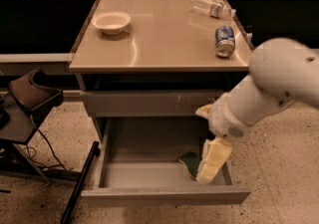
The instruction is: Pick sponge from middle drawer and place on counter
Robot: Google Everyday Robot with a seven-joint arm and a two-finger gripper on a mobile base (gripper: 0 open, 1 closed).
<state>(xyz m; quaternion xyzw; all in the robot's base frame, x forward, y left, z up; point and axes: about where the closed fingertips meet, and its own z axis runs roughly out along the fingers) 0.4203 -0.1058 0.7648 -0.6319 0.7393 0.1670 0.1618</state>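
The claw (213,161) hangs in the open middle drawer (144,178), below the bench's (164,44) front right corner; it is fully open. The green sponge (188,162) lies just beside it.

Speckled floor (289,183); dark recessed benches (40,24) on both sides; a dark stand (30,99) at left. The gripper (210,166) hangs in the drawer (149,175), at its right.
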